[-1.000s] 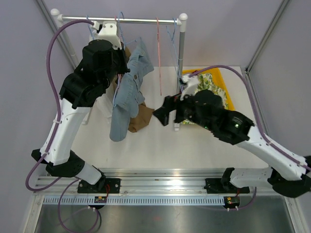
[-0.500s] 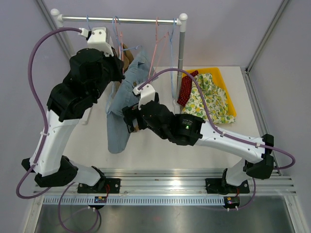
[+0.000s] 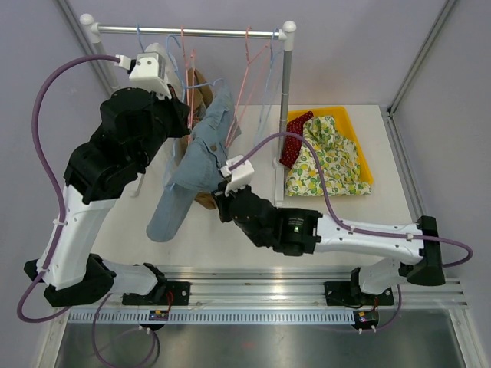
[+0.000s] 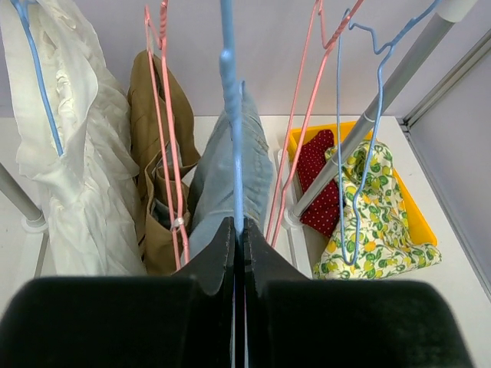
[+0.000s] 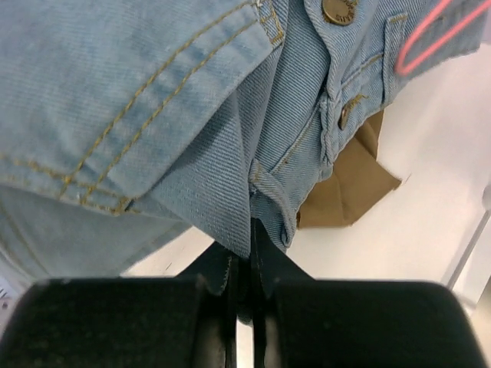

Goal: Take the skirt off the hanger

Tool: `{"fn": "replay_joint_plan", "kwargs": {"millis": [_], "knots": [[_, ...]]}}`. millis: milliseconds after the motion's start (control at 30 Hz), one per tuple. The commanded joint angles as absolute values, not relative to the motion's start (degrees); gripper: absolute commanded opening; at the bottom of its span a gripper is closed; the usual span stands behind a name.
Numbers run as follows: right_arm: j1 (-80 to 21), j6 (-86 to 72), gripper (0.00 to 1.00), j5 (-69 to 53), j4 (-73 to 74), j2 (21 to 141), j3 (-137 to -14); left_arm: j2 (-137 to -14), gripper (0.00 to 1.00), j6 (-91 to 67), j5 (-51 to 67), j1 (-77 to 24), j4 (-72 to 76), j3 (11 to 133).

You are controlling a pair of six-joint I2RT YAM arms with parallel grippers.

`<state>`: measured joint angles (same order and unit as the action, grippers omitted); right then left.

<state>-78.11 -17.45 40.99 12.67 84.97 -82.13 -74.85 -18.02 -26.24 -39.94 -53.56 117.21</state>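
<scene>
The denim skirt [image 3: 196, 157] hangs below the clothes rail [image 3: 192, 31], slanting from its waist near the rail down toward the near left, with its lower end above the white surface [image 3: 383, 207]. In the left wrist view the left gripper [image 4: 238, 230] has its fingers pressed together on the wire of the blue hanger [image 4: 232, 115]. The wire rises straight up from the fingertips and leaves the top of the view, so I cannot tell whether its hook is on the rail. The skirt drapes directly beneath that wire.

The right gripper [image 5: 249, 230] reaches in from the near side under the skirt, its fingers clamped on a seamed edge of the denim just below the button placket. A brass button [image 5: 340, 9] shows near the top of that view, and a pink hanger [image 5: 430, 38] crosses the upper right corner.

Left of the skirt hang a tan garment [image 4: 153, 100] and a white garment [image 4: 69, 153]. To its right on the rail are another pink hanger [image 4: 307, 115] and an empty blue hanger [image 4: 341, 153]. A yellow tray [image 3: 362, 157] sits on the surface at the right, beyond the rail's post. It holds a lemon-print garment [image 3: 330, 161] and a red dotted garment [image 3: 295, 142].
</scene>
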Motion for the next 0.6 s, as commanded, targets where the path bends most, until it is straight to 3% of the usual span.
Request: {"fn": "replay_joint_plan", "kwargs": {"millis": [0, 133, 233, 367, 567], "knots": [[-82.95, -23.80, 0.00, 47.72, 12.12, 77.53, -73.51, -72.86, 0.00, -16.44, -29.71, -39.99, -44.21, 120.14], [-85.95, -40.13, 0.00, 49.22, 17.48, 71.20, -54.46, -76.81, 0.00, -12.32, -31.55, -39.90, -47.01, 128.65], [-89.63, -53.06, 0.00, 51.67, 27.29, 66.72, -47.14, -79.97, 0.00, -10.38, -32.43, -39.90, -49.04, 135.60], [-92.98, -63.78, 0.00, 53.35, 35.14, 64.43, -44.65, -80.68, 0.00, -9.14, -33.22, -39.90, -47.73, 136.67], [-94.13, -67.06, 0.00, 55.81, 41.39, 65.56, -46.84, -81.12, 0.00, -9.05, -33.57, -39.90, -47.64, 136.14]]}}
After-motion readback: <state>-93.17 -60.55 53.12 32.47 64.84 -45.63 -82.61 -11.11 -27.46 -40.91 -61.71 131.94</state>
